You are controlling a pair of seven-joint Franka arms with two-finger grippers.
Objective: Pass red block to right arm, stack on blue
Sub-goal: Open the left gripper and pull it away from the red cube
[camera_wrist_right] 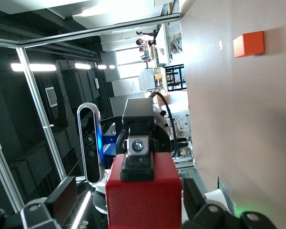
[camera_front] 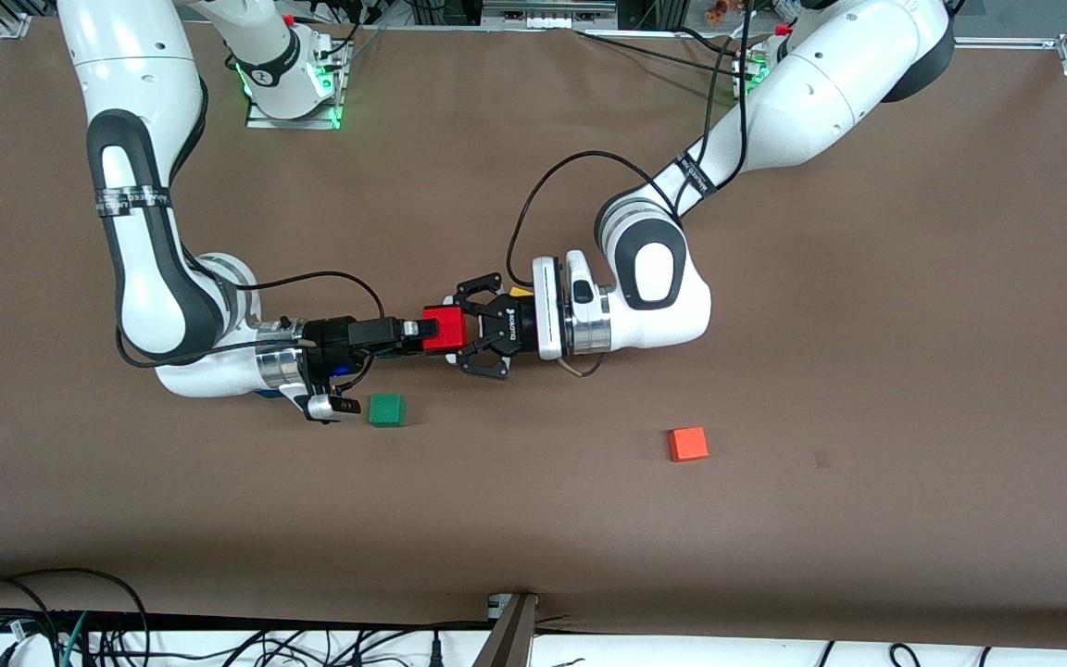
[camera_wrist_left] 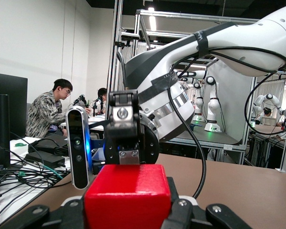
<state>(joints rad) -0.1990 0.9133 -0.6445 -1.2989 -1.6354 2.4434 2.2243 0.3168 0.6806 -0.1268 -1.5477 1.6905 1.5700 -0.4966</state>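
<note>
At the middle of the front view the red block (camera_front: 445, 329), a matte, sharp-edged cube, hangs above the brown bench (camera_front: 867, 371), clenched in the left gripper's (camera_front: 461, 329) slim jaws. The wide right gripper (camera_front: 415, 331) meets its other face; whether its jaws have closed cannot be told. If the left lets go too early, the smooth cube may slip and drop near the green cube (camera_front: 387, 409). No blue cube shows clearly
</note>
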